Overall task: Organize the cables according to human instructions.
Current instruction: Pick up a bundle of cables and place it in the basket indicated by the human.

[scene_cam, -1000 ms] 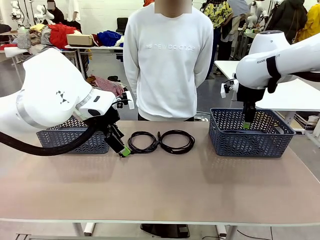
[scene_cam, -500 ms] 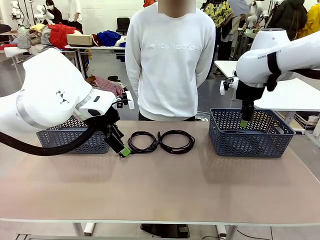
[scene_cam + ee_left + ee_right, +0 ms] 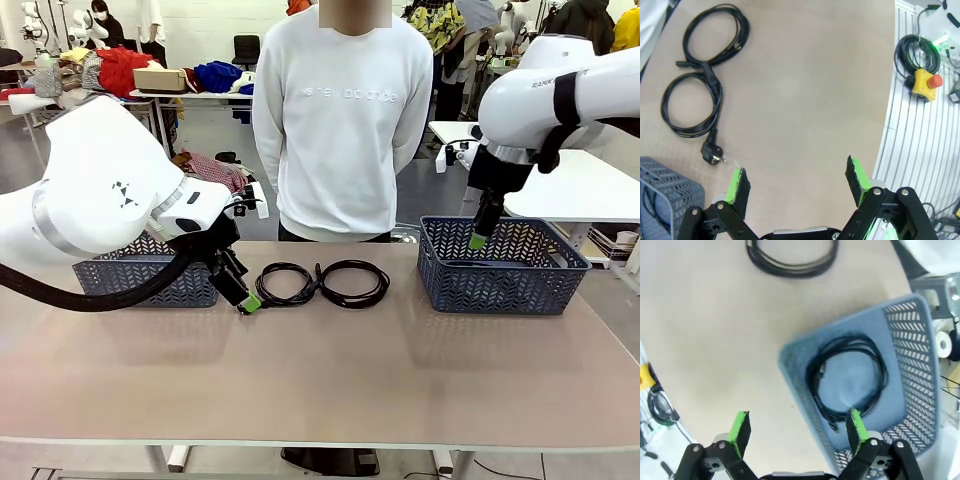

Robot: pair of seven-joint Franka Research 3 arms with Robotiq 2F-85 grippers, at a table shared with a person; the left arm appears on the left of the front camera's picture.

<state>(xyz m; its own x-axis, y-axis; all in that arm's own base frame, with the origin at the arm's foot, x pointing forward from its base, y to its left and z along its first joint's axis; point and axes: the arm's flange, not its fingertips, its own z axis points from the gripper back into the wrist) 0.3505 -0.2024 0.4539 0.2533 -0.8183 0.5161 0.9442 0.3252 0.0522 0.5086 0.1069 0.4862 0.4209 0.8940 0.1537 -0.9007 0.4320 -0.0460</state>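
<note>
L basket (image 3: 150, 283) sits far left on table (image 3: 320, 390). Left fingers (image 3: 250, 303) are raised well above the tabletop, spread apart and empty, just beside left coil (image 3: 285, 300). Right coil (image 3: 352, 302) touches it, both mid-table in front of person (image 3: 340, 130). R basket (image 3: 500, 285) has a third cable (image 3: 813, 375) coiled flat inside. Right fingers (image 3: 478, 241) are above that basket, apart, holding nothing.

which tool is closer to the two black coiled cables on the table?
Left. The left tool sits beside the black coiled cables; right tool hangs above the blue mesh basket, farther off.
</note>
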